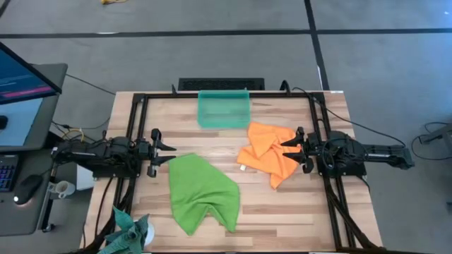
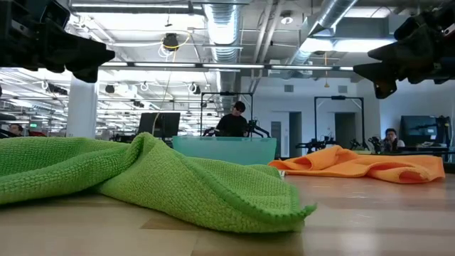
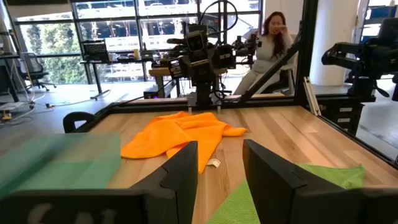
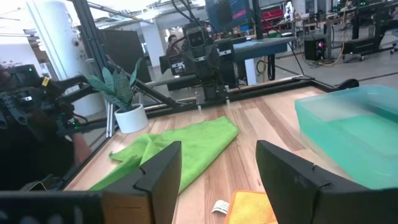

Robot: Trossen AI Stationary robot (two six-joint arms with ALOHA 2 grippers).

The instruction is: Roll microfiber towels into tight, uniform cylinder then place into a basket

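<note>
**Each arm has a towel just ahead of its gripper, neither taken up**

The left gripper [image 1: 168,152] hovers above the surface with its fingers parted and nothing between them. The lime green towel [image 1: 201,192] lies crumpled just ahead of it and off to one side, its near corner almost under the fingertips, its long axis running away from the gripper toward the front edge of the surface. This arm is plainly the nearer one to the green cloth.

Between the two arms, at the far edge, stands the basket [image 1: 224,109], holding nothing, well apart from both grippers.

The right gripper [image 1: 289,149] likewise hangs released, fingers spread wide, gripping nothing. The orange towel [image 1: 267,153] sits bunched directly before it, its edge reaching under the fingertips, stretching crosswise to the gripper's line of reach.

The likely judgement: neither towel is flat enough to roll yet, so each arm should first spread its own near cloth.
</note>
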